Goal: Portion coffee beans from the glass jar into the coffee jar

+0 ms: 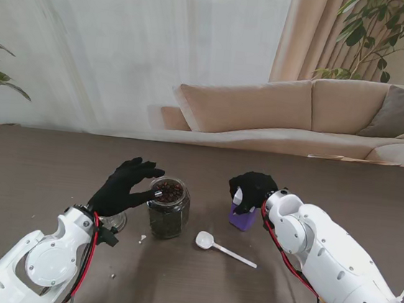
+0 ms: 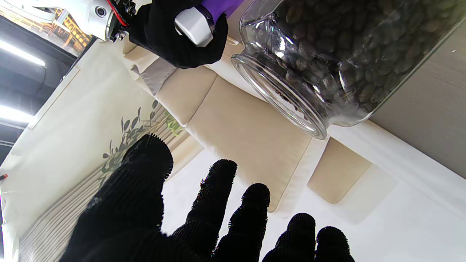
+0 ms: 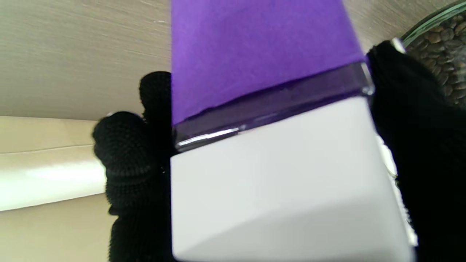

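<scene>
Standing near the middle of the table (image 1: 34,163): the glass jar (image 1: 168,209), open on top and full of dark coffee beans (image 1: 168,190). Looks heavy for its size, hard, smooth, slippery, and easy to break. Has flat sides and a thick round rim, so best held low around the sides, not by the rim.

Just to the right: the coffee jar (image 1: 242,215), a purple box shape with a white lid (image 3: 276,182). Looks light and stiff. Wrapped at the top by the right hand (image 1: 253,189), black fingers (image 3: 123,145) tight on both sides of the lid.

Hovering beside the glass jar's rim: the left hand (image 1: 125,185), fingers spread wide, holding nothing.

Lying nearer to me, between the jars: a white plastic spoon (image 1: 222,247), thin and light.
</scene>
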`<state>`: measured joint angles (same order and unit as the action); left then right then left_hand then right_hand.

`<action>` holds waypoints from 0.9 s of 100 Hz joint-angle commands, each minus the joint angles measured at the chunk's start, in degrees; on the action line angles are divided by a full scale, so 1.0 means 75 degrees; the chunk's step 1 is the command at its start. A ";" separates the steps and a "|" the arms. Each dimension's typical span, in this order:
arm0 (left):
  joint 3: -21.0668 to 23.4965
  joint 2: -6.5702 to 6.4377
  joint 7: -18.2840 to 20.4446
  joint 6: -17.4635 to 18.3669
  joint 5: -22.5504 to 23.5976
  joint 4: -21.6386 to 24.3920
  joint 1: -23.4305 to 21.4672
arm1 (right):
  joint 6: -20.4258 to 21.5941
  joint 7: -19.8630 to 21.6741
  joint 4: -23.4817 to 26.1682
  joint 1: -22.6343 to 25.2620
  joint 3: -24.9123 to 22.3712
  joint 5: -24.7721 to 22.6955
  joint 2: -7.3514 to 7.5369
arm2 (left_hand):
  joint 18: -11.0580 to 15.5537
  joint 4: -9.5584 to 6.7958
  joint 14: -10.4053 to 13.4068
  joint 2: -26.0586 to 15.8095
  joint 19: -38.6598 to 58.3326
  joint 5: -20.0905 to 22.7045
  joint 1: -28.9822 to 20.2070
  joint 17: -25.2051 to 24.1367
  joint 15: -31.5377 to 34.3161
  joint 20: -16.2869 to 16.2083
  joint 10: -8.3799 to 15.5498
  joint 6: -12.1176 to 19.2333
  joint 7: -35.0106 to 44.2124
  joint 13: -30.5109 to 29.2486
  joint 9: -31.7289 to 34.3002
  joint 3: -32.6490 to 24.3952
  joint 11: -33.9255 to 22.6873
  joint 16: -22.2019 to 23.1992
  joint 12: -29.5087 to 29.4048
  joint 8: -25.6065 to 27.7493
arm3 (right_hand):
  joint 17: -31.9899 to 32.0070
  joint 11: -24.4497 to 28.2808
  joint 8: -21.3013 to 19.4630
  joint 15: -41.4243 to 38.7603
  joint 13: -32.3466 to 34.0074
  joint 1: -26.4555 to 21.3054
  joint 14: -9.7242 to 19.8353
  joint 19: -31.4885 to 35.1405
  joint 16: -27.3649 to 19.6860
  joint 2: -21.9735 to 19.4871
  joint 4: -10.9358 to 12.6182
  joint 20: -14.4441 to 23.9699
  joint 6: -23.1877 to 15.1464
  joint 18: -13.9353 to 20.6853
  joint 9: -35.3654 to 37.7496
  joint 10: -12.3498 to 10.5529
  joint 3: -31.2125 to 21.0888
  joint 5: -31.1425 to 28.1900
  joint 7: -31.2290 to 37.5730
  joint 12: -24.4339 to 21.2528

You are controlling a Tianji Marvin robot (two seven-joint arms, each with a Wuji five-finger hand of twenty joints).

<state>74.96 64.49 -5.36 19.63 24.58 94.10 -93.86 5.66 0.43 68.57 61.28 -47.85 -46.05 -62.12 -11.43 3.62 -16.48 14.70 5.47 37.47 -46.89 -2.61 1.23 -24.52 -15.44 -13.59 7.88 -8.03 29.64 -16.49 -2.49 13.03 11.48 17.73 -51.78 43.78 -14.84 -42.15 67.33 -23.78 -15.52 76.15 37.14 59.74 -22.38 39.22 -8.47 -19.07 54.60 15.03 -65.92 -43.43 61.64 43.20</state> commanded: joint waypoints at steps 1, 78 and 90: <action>-0.0009 0.0024 0.0137 -0.0012 -0.0025 0.0030 -0.0007 | 0.0017 0.0086 -0.0110 -0.0011 0.0071 -0.0044 -0.0013 | 0.0047 -0.0265 -0.0043 -0.0322 -0.0001 0.0044 -0.0159 -0.0152 0.0049 -0.0080 0.0007 -0.0025 0.0028 -0.0145 0.0064 -0.0156 -0.0003 0.0059 0.0093 0.0041 | 0.0008 0.0904 -0.0307 -0.0453 0.0784 -0.0851 0.1612 -0.0291 0.0252 -0.0739 0.0415 -0.0110 0.0192 0.0767 -0.0233 -0.1620 -0.0881 0.0059 -0.0278 0.0006; -0.0014 0.0013 0.0213 0.0003 -0.0084 0.0011 0.0013 | 0.0020 -0.0026 -0.0096 -0.0023 0.0031 -0.0370 0.0034 | -0.0036 -0.0268 -0.0155 -0.0337 0.0034 0.0083 -0.0166 -0.0059 0.0082 -0.0151 -0.0023 -0.0014 0.0038 -0.0287 0.0167 -0.0143 -0.0030 0.0117 0.0157 0.0099 | 0.3381 -0.0959 -0.0566 0.2495 -0.3131 0.2158 0.0135 -0.2011 -0.1791 -0.2127 0.1536 -0.0309 -0.0327 -0.0415 -0.3834 -0.1333 0.0818 0.2690 -0.3305 -0.2310; -0.0019 0.0014 0.0214 -0.0007 -0.0097 0.0012 0.0009 | -0.0055 0.0086 0.0096 0.0018 -0.0108 -0.0336 0.0033 | -0.0035 -0.0268 -0.0146 -0.0342 0.0032 0.0076 -0.0172 -0.0057 0.0079 -0.0155 -0.0029 -0.0003 0.0032 -0.0284 0.0171 -0.0136 -0.0029 0.0120 0.0161 0.0101 | 0.3692 -0.1144 -0.0434 0.3216 -0.3571 0.2408 -0.0016 -0.2801 -0.2251 -0.2740 0.1578 -0.0656 -0.0350 -0.0735 -0.4275 -0.1339 0.1323 0.3202 -0.3526 -0.2615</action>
<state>74.89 64.47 -4.83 19.66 24.04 94.04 -93.69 5.76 -0.41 67.70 61.12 -48.27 -48.66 -61.91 -11.73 3.62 -16.81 14.70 5.47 37.48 -46.89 -2.61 1.25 -24.91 -15.83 -13.59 7.88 -8.25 30.25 -16.52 -2.53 13.37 12.61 18.14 -50.70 36.43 -19.52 -20.87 43.46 -8.30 -14.25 58.41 21.94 41.42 -12.34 36.00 -9.88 -21.15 25.53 5.82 -58.41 -22.37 36.08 25.23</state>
